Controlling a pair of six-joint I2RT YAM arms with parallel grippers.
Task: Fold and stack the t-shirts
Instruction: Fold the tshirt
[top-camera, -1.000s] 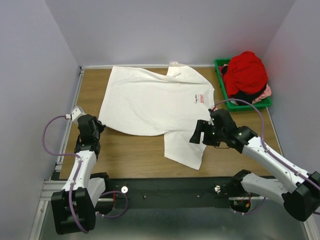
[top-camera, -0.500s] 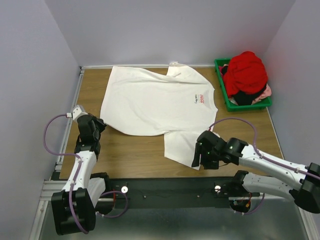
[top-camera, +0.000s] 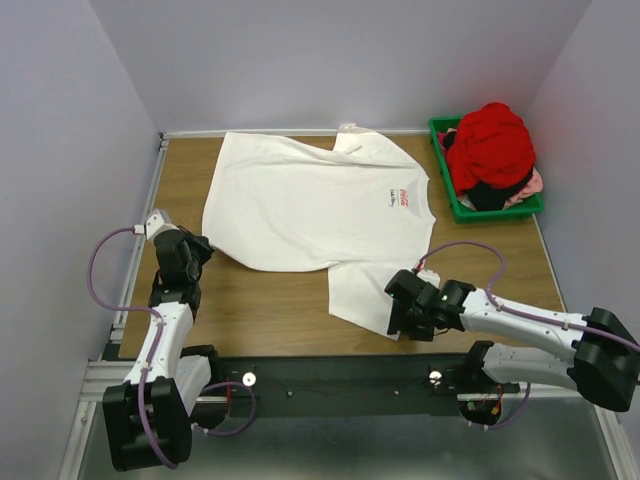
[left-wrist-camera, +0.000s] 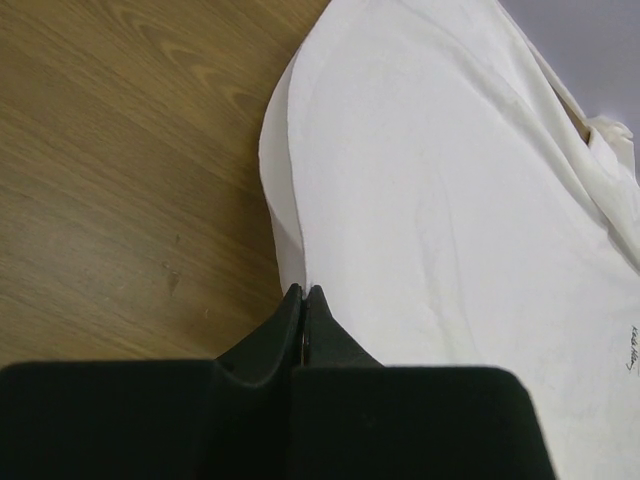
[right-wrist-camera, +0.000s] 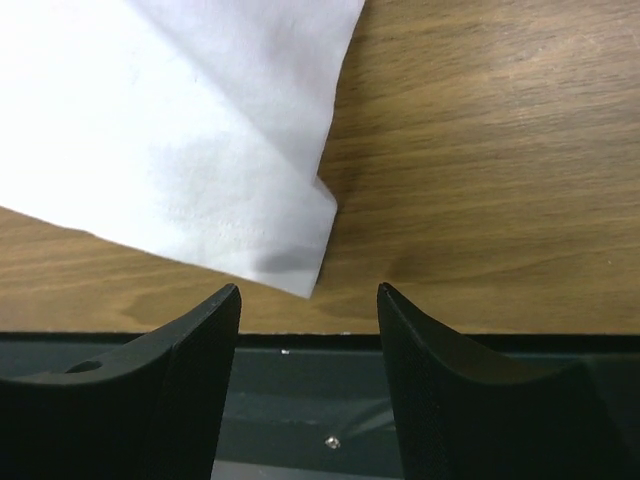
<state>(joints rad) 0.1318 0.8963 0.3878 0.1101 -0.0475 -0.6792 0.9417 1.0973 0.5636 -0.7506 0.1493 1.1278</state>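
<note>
A white t-shirt (top-camera: 320, 205) with a small red chest logo lies spread flat on the wooden table. My left gripper (top-camera: 198, 248) is shut at the shirt's left hem. In the left wrist view the closed tips (left-wrist-camera: 303, 290) meet the cloth's edge (left-wrist-camera: 450, 200). My right gripper (top-camera: 400, 325) is open and low over the shirt's near corner at the table's front edge. In the right wrist view that corner (right-wrist-camera: 180, 130) lies just ahead of the gripper (right-wrist-camera: 308, 290), apart from both fingers. A red t-shirt (top-camera: 492, 143) is heaped on pink (top-camera: 533, 187) and dark (top-camera: 487, 195) ones.
The heap of shirts sits in a green bin (top-camera: 490, 213) at the back right corner. A black rail (top-camera: 330, 375) runs along the table's near edge, right below my right gripper. Grey walls close in the table on three sides.
My right arm has swung from beside the shirt's chest logo down and toward the near edge, ending low at the shirt's near corner. The left gripper has barely moved.
</note>
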